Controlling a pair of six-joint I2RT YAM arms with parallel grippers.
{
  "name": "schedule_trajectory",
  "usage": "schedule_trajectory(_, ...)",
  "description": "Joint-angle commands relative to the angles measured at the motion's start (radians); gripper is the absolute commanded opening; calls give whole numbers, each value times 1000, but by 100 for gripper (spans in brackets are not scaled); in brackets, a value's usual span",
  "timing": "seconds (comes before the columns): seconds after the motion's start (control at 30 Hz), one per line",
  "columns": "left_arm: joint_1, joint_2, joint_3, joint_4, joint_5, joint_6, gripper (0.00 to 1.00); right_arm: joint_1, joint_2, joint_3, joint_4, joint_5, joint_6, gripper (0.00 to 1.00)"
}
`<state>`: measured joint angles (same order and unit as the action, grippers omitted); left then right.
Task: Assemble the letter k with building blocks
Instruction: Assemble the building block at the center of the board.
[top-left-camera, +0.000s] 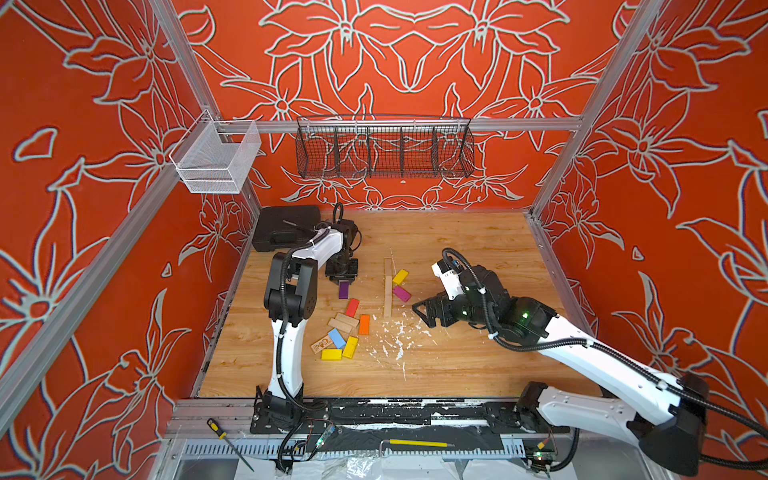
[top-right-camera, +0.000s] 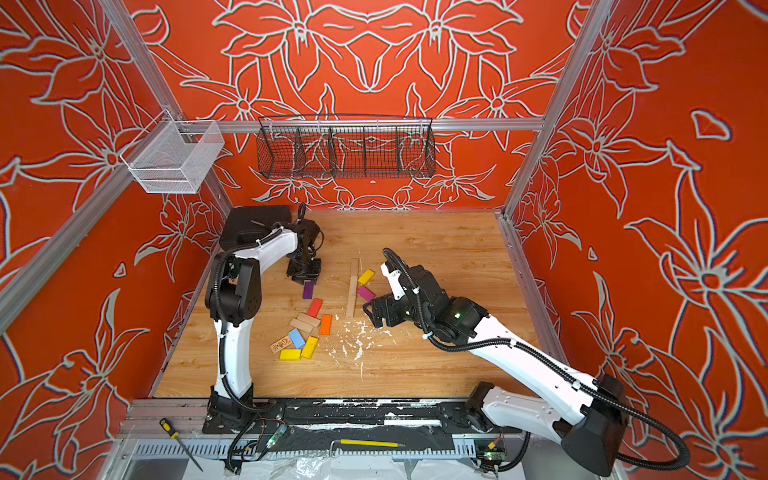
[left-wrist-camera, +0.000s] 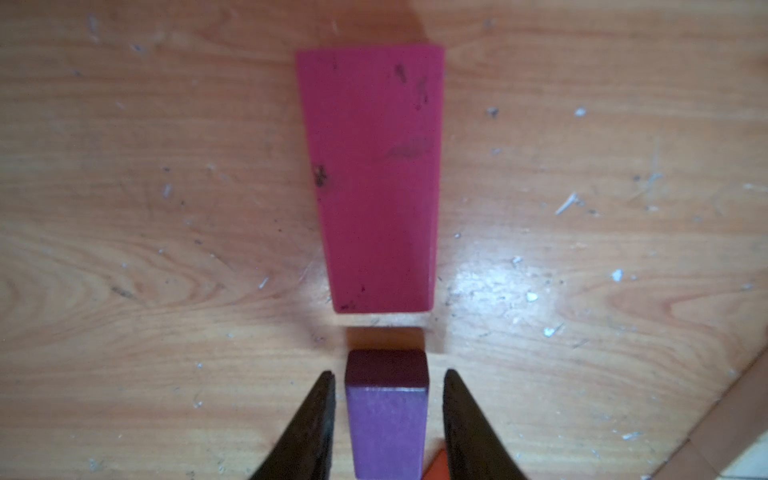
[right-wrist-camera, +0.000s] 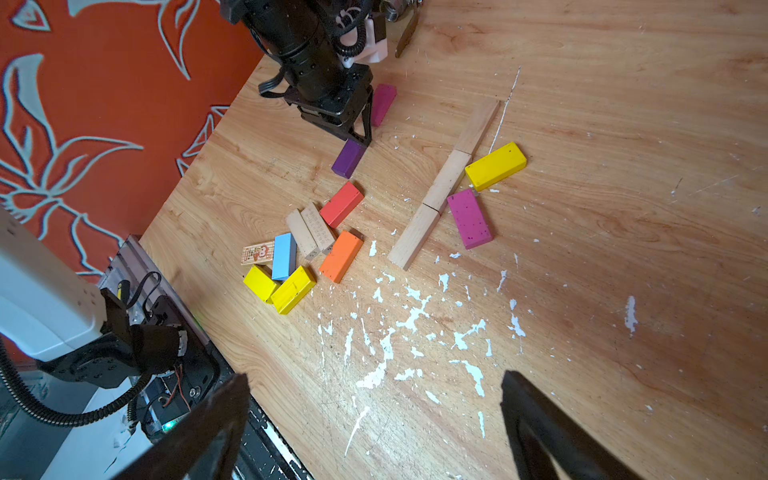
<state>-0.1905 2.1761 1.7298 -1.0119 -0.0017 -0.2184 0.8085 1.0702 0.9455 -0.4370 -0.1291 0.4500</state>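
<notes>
Three plain wooden building blocks (top-left-camera: 388, 286) (right-wrist-camera: 446, 183) lie end to end in a line mid-table, with a yellow block (top-left-camera: 400, 276) (right-wrist-camera: 495, 165) and a magenta block (top-left-camera: 402, 294) (right-wrist-camera: 469, 218) angled off the line's right side. My left gripper (top-left-camera: 343, 279) (left-wrist-camera: 388, 374) points down over a purple block (top-left-camera: 343, 289) (left-wrist-camera: 386, 424); its jaws straddle the block's end with a gap on each side, open. Another magenta block (left-wrist-camera: 374, 178) (right-wrist-camera: 382, 104) lies just beyond. My right gripper (top-left-camera: 420, 316) (right-wrist-camera: 374, 376) hovers wide open and empty, right of the line.
A loose pile lies front-left: red (top-left-camera: 352, 307), orange (top-left-camera: 364, 324), light blue (top-left-camera: 336, 338), two yellow (top-left-camera: 350, 347), two plain (top-left-camera: 343, 322) and a printed block (top-left-camera: 321, 345). White flecks (top-left-camera: 397, 336) cover the middle. A black case (top-left-camera: 286, 227) sits back left.
</notes>
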Motion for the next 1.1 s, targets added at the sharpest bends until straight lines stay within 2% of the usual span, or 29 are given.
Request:
schedule_trajectory(0.0, 5, -26, 3, -22, 13, -14, 42, 5, -6, 15, -9, 23, 19, 96)
schedule_trajectory(0.13, 5, -125, -69, 9, 19, -70, 43, 6, -3, 20, -14, 29, 35, 96)
schedule_trajectory(0.3, 0, -292, -231, 99, 32, -139, 43, 10, 24, 28, -3, 8, 63, 95)
schedule_trajectory(0.47, -3, -379, -350, 193, 28, -145, 43, 48, 85, 36, 61, -9, 103, 95)
schedule_trajectory(0.7, -16, -352, -393, 265, 39, -136, 47, 80, 177, 71, 95, -53, 105, 95)
schedule_trajectory(0.83, -34, -300, -386, 266, -12, -133, 51, 80, 185, 75, 104, -52, 106, 95)
schedule_trajectory(1.07, -40, -247, -372, 278, -22, -122, 50, 80, 188, 76, 103, -43, 108, 95)
